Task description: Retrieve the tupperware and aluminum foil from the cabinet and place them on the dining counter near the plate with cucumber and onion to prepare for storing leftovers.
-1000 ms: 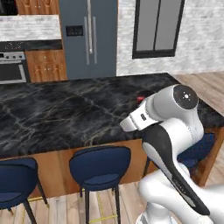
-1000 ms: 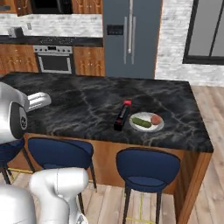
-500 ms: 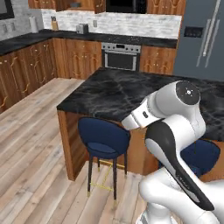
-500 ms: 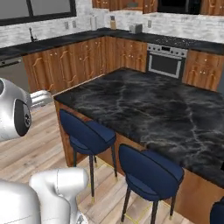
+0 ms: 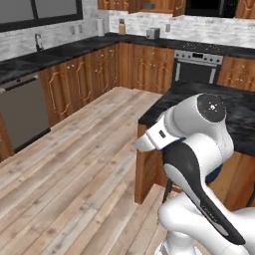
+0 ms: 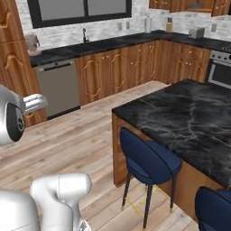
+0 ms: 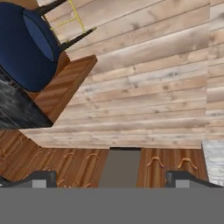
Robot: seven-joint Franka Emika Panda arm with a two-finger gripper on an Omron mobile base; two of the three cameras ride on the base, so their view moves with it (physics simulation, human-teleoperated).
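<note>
**Jaws wide and empty, bench end in frame, no readable text anywhere**

Gripper: the two dark fingertips sit far apart at the bottom of the hand view, nothing between them. Jaws wide, holding nothing

Labels/writing: none legible on anything in frame. Small items on the far worktop are too small to read

Task items: dining bench is the black marble slab with white veining on a wooden base. Its near end shows in the right base view, and a corner of it in the left base view partly behind the arm. Visible part of the slab carries nothing

Materials/shapes:
- blue stool with rounded padded seat and thin dark legs, tucked against the bench side; same type seen from above in the hand view
- floor: pale wood planks, visible grain
- drawer cabinets: warm brown wood, curved door trim, under a black worktop backed by white brick
- flat grey dishwasher front set in that run
- stainless oven with dark glass door
- silver toaster on the far worktop
- dark-framed window above the sink tap
</note>
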